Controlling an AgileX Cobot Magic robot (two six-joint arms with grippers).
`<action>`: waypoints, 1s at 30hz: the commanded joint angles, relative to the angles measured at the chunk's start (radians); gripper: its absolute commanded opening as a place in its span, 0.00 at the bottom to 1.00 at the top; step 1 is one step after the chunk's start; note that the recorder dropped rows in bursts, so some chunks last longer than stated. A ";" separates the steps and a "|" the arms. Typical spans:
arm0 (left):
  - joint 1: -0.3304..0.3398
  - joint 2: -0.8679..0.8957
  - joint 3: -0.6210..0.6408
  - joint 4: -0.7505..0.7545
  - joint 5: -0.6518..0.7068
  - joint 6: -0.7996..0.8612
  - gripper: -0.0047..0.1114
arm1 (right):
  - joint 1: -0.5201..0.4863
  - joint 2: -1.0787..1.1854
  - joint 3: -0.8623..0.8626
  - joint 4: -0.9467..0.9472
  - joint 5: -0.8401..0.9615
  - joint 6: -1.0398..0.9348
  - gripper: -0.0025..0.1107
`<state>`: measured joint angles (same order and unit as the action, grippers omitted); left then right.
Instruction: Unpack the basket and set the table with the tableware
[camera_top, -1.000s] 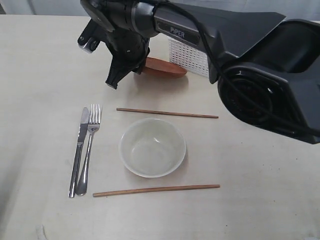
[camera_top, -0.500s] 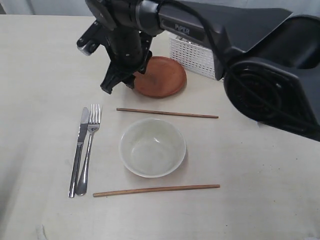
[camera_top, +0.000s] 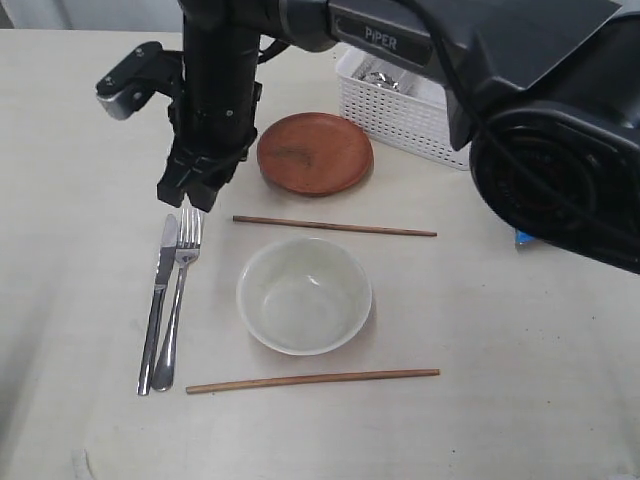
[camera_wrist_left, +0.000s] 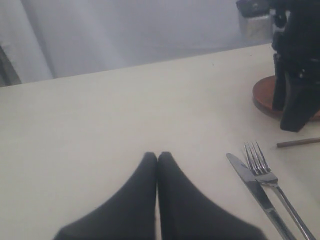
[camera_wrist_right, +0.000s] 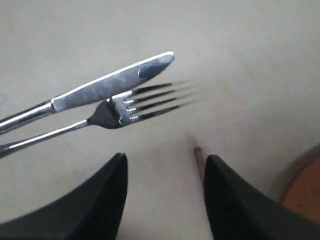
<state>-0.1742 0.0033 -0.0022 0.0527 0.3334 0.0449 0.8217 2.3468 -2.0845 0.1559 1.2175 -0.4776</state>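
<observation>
- The plate (camera_top: 315, 153) lies flat on the table (camera_top: 80, 130), just beside the basket (camera_top: 400, 110) and free of any grip. By my reading the plate-setting step is done and the arm is between items.
- Also laid out: knife (camera_top: 158, 290) and fork (camera_top: 178, 290) side by side, and the bowl (camera_top: 304, 295) between the 2 chopsticks (camera_top: 335, 226).
- Next move, as I judge it: to the left end of the upper chopstick, near the bowl; in the basket a shiny steel object (camera_top: 385, 78) shows above the rim. That move calls for keeping clear of the fork tines and passing the plate without brushing it.
- The right gripper (camera_top: 188, 195) points straight down, reaching across to the left side. It hangs over the fork tips, beside the plate, with its jaws spread and nothing between them.
- The left gripper (camera_wrist_left: 157, 160) sits high over bare table near the cutlery — jaws pressed together, holding nothing.
</observation>
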 joint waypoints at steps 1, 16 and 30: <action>0.002 -0.003 0.002 -0.001 -0.004 0.000 0.04 | -0.016 0.001 0.055 -0.030 0.004 -0.020 0.43; 0.002 -0.003 0.002 -0.001 -0.004 0.000 0.04 | -0.016 0.031 0.150 -0.121 -0.123 -0.047 0.43; 0.002 -0.003 0.002 -0.001 -0.004 0.000 0.04 | -0.016 0.083 0.150 -0.156 -0.147 -0.074 0.06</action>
<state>-0.1742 0.0033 -0.0022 0.0527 0.3334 0.0449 0.8109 2.4067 -1.9396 0.0357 1.0814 -0.5344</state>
